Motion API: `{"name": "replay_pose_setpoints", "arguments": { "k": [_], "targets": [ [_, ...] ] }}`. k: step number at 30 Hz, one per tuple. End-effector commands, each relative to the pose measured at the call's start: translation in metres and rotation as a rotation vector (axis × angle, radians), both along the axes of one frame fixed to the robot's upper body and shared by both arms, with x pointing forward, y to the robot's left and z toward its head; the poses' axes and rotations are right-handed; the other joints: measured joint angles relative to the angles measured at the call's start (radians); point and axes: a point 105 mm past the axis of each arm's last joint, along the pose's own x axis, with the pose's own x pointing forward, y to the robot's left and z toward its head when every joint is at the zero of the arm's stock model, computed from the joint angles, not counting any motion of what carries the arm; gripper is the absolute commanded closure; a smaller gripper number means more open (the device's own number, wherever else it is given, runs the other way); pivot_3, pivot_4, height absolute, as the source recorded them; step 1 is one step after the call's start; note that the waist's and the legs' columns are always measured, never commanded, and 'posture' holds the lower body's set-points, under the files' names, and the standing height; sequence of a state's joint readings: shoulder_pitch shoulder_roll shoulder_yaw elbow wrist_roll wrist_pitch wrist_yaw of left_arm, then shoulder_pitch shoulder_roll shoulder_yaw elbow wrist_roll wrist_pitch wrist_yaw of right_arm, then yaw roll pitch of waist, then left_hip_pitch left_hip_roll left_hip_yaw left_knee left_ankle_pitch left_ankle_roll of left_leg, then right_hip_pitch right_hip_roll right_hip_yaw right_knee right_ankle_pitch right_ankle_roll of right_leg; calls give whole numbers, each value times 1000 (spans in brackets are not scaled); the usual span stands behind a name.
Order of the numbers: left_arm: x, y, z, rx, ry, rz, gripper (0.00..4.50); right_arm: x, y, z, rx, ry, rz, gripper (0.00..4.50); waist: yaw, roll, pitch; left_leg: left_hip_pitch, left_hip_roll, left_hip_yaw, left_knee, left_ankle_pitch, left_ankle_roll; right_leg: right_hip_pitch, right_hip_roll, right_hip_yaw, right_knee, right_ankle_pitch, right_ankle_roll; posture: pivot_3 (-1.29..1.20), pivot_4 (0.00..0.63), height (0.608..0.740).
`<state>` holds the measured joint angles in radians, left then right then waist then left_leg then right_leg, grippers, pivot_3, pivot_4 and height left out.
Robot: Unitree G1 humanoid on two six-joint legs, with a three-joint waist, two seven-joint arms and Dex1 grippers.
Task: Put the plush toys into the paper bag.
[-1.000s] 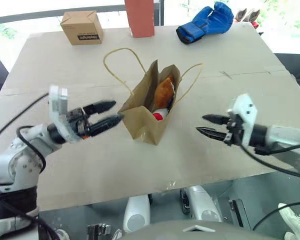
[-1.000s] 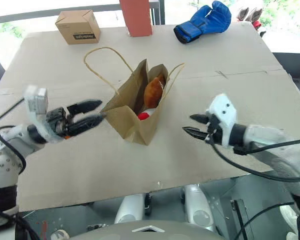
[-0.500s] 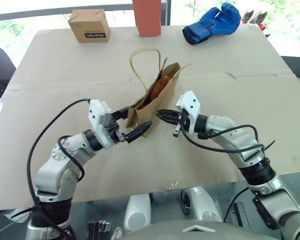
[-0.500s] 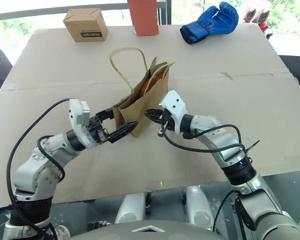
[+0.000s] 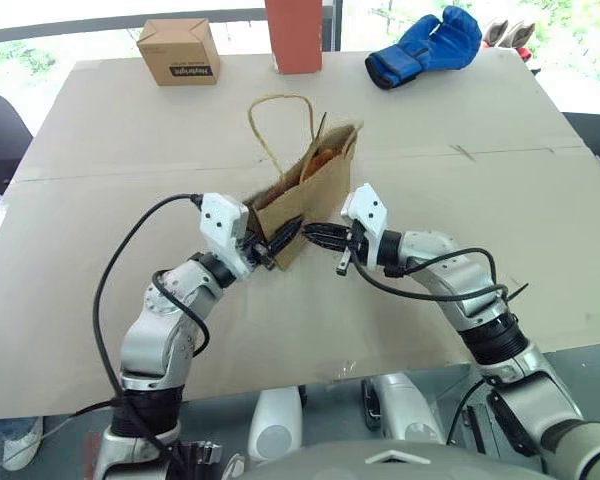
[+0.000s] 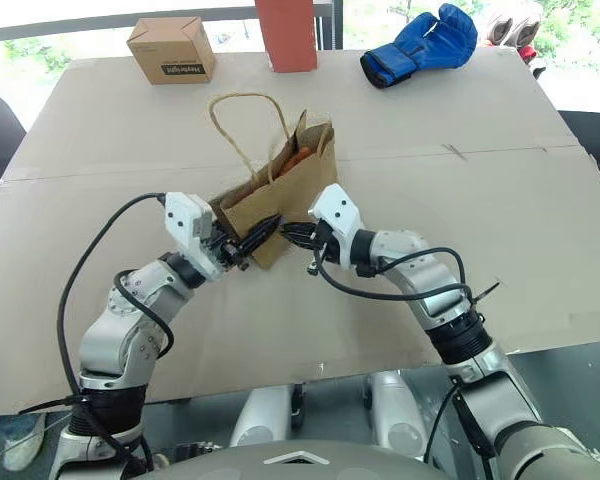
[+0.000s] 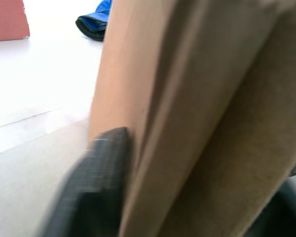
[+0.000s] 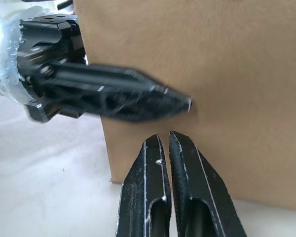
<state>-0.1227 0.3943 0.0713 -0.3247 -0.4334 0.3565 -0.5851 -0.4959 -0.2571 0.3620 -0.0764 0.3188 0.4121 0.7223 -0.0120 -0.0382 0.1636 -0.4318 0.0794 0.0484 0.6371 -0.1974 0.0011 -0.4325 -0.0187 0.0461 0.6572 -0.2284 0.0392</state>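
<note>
**A:** Where's the bag, and what do you get inside it?

**B:** You've got the paper bag [image 5: 315, 190] standing near the middle of the desk [image 5: 480, 120], leaning a little, mouth facing up and toward the far edge. One twisted handle [image 5: 270, 110] loops up on the far-left side. In the mouth you can see the orange-brown plush toy [image 5: 325, 160] tucked between the walls. Deeper than that, you can't tell what the bag holds.

**A:** And the arms?

**B:** Your left gripper [image 5: 285, 238] is at the bag's near-left bottom corner, with its jaws pinching a fold of the paper. Your right gripper [image 5: 308, 230] comes in from the right at the same low height. Its jaws are pressed together with nothing between them, and the tips are right at the bag's near face.

**A:** Do the wrist cameras add anything?

**B:** The left wrist view shows you one black finger [image 7: 96, 182] flat against the paper, with the bag's corner filling the gap. The right wrist view shows you both of its fingers [image 8: 143, 197] side by side, touching each other, below the left gripper lying across the brown wall.

**A:** What else is on the desk?

**B:** Along the far edge you have a small cardboard box [image 5: 178, 50] toward the left corner, a red-brown upright box [image 5: 298, 35] in the middle and a blue boxing glove [image 5: 423, 45] toward the right. All three are well apart from the bag.
</note>
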Motion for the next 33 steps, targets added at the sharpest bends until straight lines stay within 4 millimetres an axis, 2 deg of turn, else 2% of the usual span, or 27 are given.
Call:
{"name": "replay_pose_setpoints", "arguments": {
  "k": [1, 3, 6, 10, 11, 13, 16, 20, 21, 22, 23, 24, 25, 26, 27, 30, 33],
  "targets": [
    [3, 0, 19, -36, -88, -34, 3689, -5, -19, 21, 36, -73, -34, 4500, 1, 0, 0, 0, 0, 0, 0, 0, 0, 0, 0, 0, 0, 0, 0, 0, 150, 740],
    [7, 0, 24, -39, -116, -77, 4360, -12, -31, 23, 31, -93, -61, 4500, 2, 0, 0, 0, 0, 0, 0, 0, 0, 0, 0, 0, 0, 0, 0, 0, 150, 740],
    [12, 0, 31, -30, -137, -185, 4379, -22, -49, 28, 34, -147, -110, 4500, 2, 0, 0, 0, 0, 0, 0, 0, 0, 0, 0, 0, 0, 0, 0, 0, 150, 740],
    [13, -3, 29, 81, -172, -411, 4379, -36, -79, 35, 19, -153, -172, 4500, 0, 0, 0, 0, 0, -1, 0, 0, 0, 0, 1, 0, 0, 0, 0, 0, 150, 740],
    [13, -4, 30, 98, -183, -457, 4379, -40, -83, 36, 8, -155, -176, 4249, -2, 0, 0, 0, 0, 0, 0, 0, 0, 0, 0, 0, 0, 0, 0, 0, 150, 740],
    [24, -5, 37, 172, -201, -629, 4379, -60, -112, 34, -77, -163, -208, 3644, 14, 0, 0, 0, 0, 0, 1, 0, 0, 0, 0, 0, 0, 0, 0, 0, 150, 740],
    [34, -8, 33, 274, -197, -800, 4379, -80, -139, 34, -165, -164, -247, 2274, 29, 0, 0, -2, -1, -3, 2, 0, 0, 0, 0, -3, -1, -1, 1, 0, 150, 740],
    [52, -11, 16, 332, -117, -819, 4379, -87, -156, 37, -211, -169, -294, 308, 13, 1, 0, -1, -2, 0, 5, 0, 0, 3, 0, 1, -2, -2, 3, 0, 150, 740],
    [55, -11, 13, 329, -98, -813, 3879, -86, -159, 39, -216, -177, -308, 54, 10, 1, 0, -1, -2, 0, 5, 0, 0, 3, 0, 1, -2, -2, 4, 0, 150, 740],
    [57, -11, 12, 325, -87, -807, 3579, -86, -161, 40, -218, -182, -317, 0, 3, 0, 0, -1, -2, -1, 5, 0, 0, 3, 0, 1, -1, -2, 4, 0, 150, 740],
    [60, -10, 12, 325, -84, -796, 3096, -86, -161, 42, -217, -187, -320, 0, 0, 0, 0, -1, -2, -2, 5, 0, 0, 3, 1, 1, 0, -2, 4, 0, 150, 740],
    [63, -9, 13, 308, -79, -779, 2881, -85, -160, 44, -214, -191, -320, 0, 0, 0, 0, -1, -2, -3, 6, 0, 0, 3, 1, 0, 0, -2, 4, 0, 150, 740],
    [64, -8, 14, 296, -76, -768, 2318, -85, -160, 45, -211, -194, -321, 0, 0, 0, 0, -1, -2, -3, 6, 0, 0, 3, 1, 0, 1, -2, 4, 0, 150, 740],
    [65, -6, 18, 277, -78, -762, 1938, -84, -160, 46, -210, -196, -321, 0, 1, 0, 0, -1, -2, -3, 6, 0, 0, 3, 1, 0, 1, -2, 4, 0, 150, 740],
    [64, -2, 22, 263, -81, -757, 1265, -84, -160, 46, -208, -196, -318, 0, 1, 0, 0, -1, -2, -3, 6, 0, 0, 3, 1, 0, 1, -2, 4, 0, 150, 740],
    [52, 18, 30, 244, -112, -735, 1265, -82, -164, 48, -195, -190, -311, 0, -7, 0, 0, -2, -2, -3, 6, 0, 0, 2, 1, 0, 1, -2, 4, 0, 150, 740],
    [33, 43, 27, 228, -67, -675, 1265, -84, -171, 50, -182, -187, -304, 0, -14, 0, 0, 0, -1, -3, 4, 0, 0, 2, 1, 0, 2, 0, 3, 0, 150, 740]
  ]
}}
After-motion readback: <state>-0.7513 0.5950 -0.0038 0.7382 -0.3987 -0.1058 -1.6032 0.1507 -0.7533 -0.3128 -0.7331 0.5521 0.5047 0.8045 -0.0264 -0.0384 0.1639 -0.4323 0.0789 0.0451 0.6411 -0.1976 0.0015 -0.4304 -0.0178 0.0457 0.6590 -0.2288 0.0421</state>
